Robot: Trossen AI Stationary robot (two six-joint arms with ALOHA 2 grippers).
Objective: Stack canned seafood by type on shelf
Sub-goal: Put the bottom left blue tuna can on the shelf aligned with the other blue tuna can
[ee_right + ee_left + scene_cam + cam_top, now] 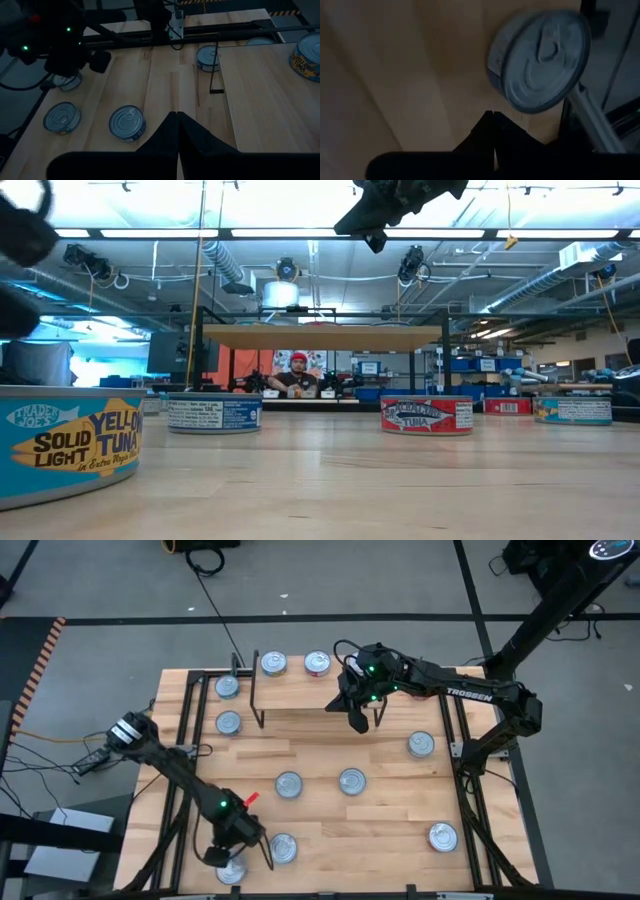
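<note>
1. Wooden planks make up the bench (320, 775), which sits in a black frame on a grey floor in the high view; the low view alone shows the room behind, with ceiling lights, shelving and a seated person (297, 377) far off
2. From above, the shelf (300, 718) stands at the far side of the bench, with three tins (272, 664) on its back edge; the low view shows its plank top (322, 337) raised on thin black legs, seen from underneath
3. Other tins lie scattered on the bench: two left of the shelf, two mid-bench (288, 784), two on the right side, two at the near left
4. The low view reads the labels: a blue yellowfin tuna tin (68, 442) close by, a dark-blue one (214, 413) and a red one (427, 415) farther off
5. At the near left corner the left hand (228, 862) is low, its fingers (492, 131) pressed together and empty in its wrist view, with a tin (540, 60) just beyond their tips
6. Over the shelf's right part hangs the right hand (358, 712), raised; its wrist view shows the fingers (177, 132) closed on nothing, above two tins (127, 122) on the bench
</note>
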